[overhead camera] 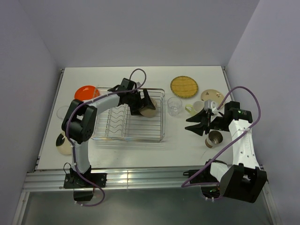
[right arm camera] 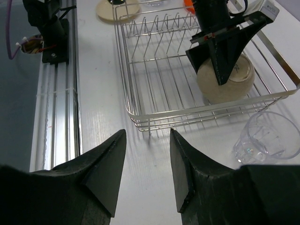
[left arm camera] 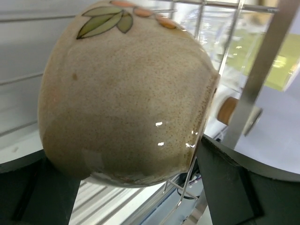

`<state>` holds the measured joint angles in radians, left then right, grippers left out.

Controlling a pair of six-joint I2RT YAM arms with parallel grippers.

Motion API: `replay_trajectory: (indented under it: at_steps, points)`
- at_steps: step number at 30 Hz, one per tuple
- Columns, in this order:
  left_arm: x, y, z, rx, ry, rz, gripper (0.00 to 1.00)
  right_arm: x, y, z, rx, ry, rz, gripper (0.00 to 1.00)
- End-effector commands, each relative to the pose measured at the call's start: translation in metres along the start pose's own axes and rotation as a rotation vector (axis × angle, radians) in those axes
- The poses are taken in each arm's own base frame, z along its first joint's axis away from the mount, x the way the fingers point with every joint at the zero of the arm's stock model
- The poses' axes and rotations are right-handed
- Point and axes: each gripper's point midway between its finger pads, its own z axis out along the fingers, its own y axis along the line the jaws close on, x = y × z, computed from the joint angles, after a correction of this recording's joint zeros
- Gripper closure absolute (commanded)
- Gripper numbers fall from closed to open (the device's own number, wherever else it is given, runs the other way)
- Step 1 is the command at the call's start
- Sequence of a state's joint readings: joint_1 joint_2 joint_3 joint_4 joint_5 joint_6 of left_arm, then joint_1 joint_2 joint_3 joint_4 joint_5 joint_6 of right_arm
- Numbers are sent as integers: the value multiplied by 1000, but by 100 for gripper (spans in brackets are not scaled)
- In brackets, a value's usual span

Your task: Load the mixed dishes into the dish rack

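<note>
The dish rack point(overhead camera: 126, 136), a silver wire basket with upright dividers, stands left of centre. A beige speckled bowl point(overhead camera: 150, 111) lies on its side in the rack's far right corner. My left gripper point(overhead camera: 144, 104) is open, with one finger on each side of the bowl point(left arm camera: 126, 93). In the right wrist view the bowl point(right arm camera: 211, 86) rests on the rack point(right arm camera: 140, 117) wires. My right gripper point(overhead camera: 188, 124) hovers right of the rack, open point(right arm camera: 147, 133) with only bare table between its fingers. An orange plate point(overhead camera: 86, 92), a yellow woven plate point(overhead camera: 183, 86) and a tan plate point(overhead camera: 212, 97) lie on the table.
A clear plastic cup point(overhead camera: 175, 105) stands just right of the rack, close to my right fingers point(right arm camera: 267, 138). A pale green mug point(overhead camera: 191, 108) and a brown metallic cup point(overhead camera: 214, 138) sit near the right arm. A cream dish point(overhead camera: 63, 143) lies at the left edge.
</note>
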<state>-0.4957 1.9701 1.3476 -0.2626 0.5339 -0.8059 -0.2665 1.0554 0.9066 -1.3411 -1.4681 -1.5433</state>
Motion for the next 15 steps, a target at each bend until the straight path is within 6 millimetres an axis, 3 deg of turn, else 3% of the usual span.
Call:
replay_trajectory:
  at_steps: [1, 6, 11, 15]
  points:
    - [-15, 4, -18, -121, -27, 15, 1, -12, 12, 2, -7, -81, 83, 50]
    - [-13, 19, -10, -215, 18, -21, 1, -14, 9, 2, -9, -82, 83, 50]
    - [-18, 20, -15, -250, -13, 8, 1, -13, 8, 2, -10, -84, 89, 50]
    - [-7, 20, -12, -222, 47, 7, 1, -12, 7, 3, -10, -85, 89, 50]
